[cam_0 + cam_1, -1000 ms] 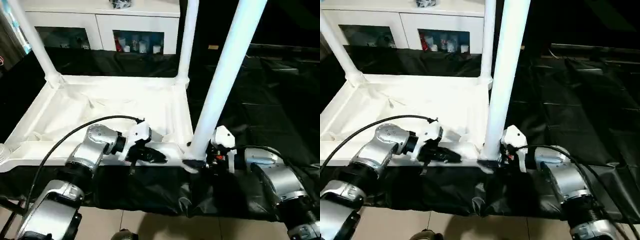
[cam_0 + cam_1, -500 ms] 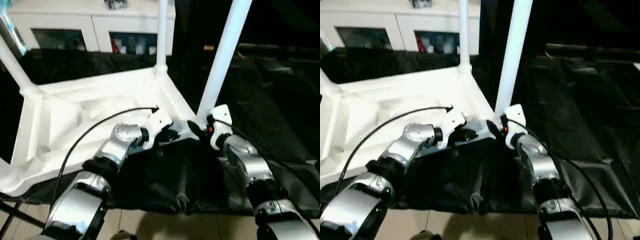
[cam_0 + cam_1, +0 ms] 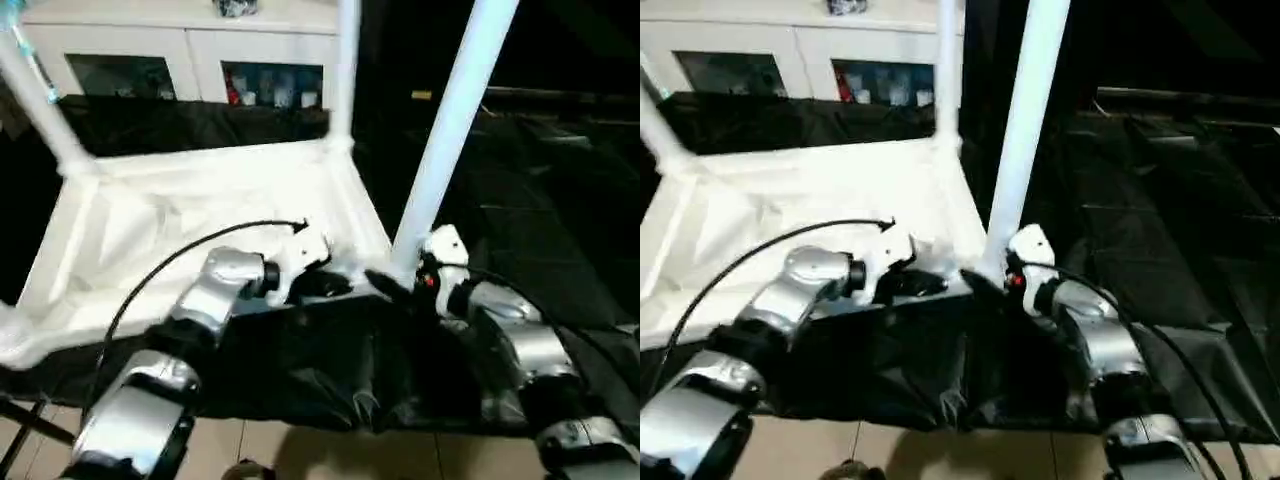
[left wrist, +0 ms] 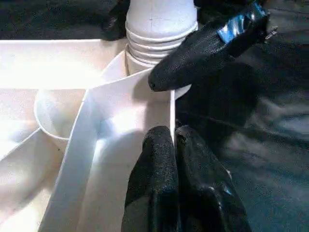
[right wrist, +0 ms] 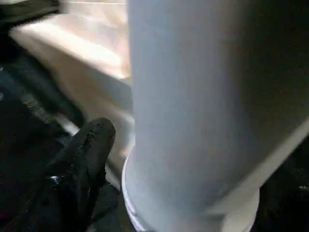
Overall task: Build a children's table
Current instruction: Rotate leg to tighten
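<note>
Legs stand up from the overturned children's table (image 3: 200, 215), which lies ribbed side up on a black sheet (image 3: 560, 250) in front of a white cabinet (image 3: 190, 45); the near-right leg (image 3: 450, 130) sits in its corner socket. Left tool (image 4: 175, 145) grips the rim's wall between its fingers beside that socket, so its job looks to be steadying the top. Right tool (image 3: 400, 287) is at the leg's base, one finger (image 5: 79, 164) beside the collar; its spread I cannot tell. For a good seat, I would press straight along the leg's axis and keep the rim braced.
</note>
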